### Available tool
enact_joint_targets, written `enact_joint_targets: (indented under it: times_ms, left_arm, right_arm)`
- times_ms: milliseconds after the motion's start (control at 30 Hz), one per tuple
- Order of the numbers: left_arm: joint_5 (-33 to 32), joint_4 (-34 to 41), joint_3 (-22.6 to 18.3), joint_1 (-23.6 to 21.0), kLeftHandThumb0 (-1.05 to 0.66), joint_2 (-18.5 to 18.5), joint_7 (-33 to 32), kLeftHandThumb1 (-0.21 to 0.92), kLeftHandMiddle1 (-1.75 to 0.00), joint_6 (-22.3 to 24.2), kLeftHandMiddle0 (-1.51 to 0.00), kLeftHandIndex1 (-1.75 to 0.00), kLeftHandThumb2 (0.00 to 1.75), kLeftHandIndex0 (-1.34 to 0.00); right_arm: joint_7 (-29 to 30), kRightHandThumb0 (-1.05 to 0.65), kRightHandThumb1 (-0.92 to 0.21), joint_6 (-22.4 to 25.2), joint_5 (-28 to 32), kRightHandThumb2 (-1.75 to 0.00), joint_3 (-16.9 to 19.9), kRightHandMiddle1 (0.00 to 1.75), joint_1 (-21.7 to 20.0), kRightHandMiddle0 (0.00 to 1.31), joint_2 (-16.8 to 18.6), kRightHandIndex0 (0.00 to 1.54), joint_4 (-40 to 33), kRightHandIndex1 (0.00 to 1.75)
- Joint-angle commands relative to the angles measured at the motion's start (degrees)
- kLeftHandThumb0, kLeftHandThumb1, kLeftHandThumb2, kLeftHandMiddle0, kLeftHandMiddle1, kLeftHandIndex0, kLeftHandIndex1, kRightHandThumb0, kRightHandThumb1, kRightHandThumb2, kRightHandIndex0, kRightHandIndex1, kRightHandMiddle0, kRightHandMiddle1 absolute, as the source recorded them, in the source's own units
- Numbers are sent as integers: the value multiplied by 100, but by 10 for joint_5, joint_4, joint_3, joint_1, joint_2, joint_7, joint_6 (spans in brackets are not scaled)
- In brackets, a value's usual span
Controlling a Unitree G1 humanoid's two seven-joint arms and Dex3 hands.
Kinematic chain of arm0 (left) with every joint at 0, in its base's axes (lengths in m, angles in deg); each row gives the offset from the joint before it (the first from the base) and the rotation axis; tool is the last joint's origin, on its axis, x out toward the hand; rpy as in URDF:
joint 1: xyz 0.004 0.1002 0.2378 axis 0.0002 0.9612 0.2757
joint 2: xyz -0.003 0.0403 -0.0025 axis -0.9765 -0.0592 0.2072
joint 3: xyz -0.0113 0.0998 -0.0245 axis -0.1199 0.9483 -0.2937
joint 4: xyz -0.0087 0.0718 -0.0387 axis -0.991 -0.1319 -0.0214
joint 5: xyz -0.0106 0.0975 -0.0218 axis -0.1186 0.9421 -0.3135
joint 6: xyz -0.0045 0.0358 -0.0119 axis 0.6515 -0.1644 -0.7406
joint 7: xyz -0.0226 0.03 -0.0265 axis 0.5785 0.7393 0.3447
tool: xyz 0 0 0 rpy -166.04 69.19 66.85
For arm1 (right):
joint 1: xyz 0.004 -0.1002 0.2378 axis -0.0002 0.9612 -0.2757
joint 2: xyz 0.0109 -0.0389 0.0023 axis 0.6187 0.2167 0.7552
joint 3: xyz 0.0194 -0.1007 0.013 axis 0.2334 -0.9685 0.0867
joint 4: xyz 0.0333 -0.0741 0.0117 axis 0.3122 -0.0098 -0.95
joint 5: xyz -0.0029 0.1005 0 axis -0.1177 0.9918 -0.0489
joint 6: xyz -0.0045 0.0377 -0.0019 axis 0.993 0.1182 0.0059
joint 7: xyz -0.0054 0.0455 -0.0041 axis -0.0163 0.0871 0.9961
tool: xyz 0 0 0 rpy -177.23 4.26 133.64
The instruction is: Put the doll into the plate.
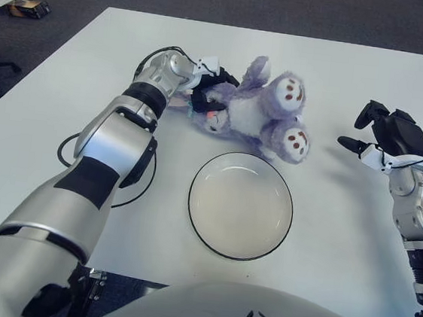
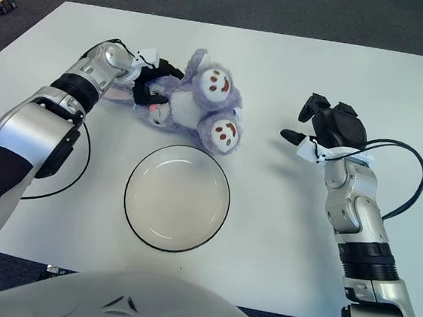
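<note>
A fluffy purple doll [image 1: 258, 114] lies on the white table just beyond the plate, its two feet with brown paw marks turned up toward me. My left hand [image 1: 207, 90] is shut on the doll's upper body at its left side. The white plate [image 1: 241, 205] with a dark rim sits empty at the table's middle front, a short way below the doll's feet. My right hand [image 1: 384, 135] hovers to the right of the doll, apart from it, fingers spread and holding nothing.
A black cable [image 1: 71, 163] loops on the table beside my left arm. The table's left edge [image 1: 30, 83] runs diagonally, with dark carpet beyond. A small object [image 1: 23, 6] lies on the floor at far left.
</note>
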Motion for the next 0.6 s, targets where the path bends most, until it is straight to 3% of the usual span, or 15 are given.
enact_joint_targets:
  times_ms: [0, 333, 567]
  left_arm:
    - [-29, -19, -25, -61, -46, -11, 118, 37, -175, 145, -129, -175, 125, -57]
    - [-29, -10, -30, -84, -45, -1, 159, 42, -175, 299, -126, -175, 119, -53]
    - [-21, -3, -26, -90, -43, 8, 160, 46, -175, 353, -123, -175, 114, -50]
  right_arm:
    - [-16, -35, -92, -9, 14, -51, -3, 175, 6, 20, -2, 20, 13, 162]
    - [-18, -35, -92, -29, 6, -51, -10, 175, 3, 20, -12, 17, 22, 163]
    - [-9, -35, -92, -46, 8, -51, -9, 175, 0, 20, -6, 18, 26, 161]
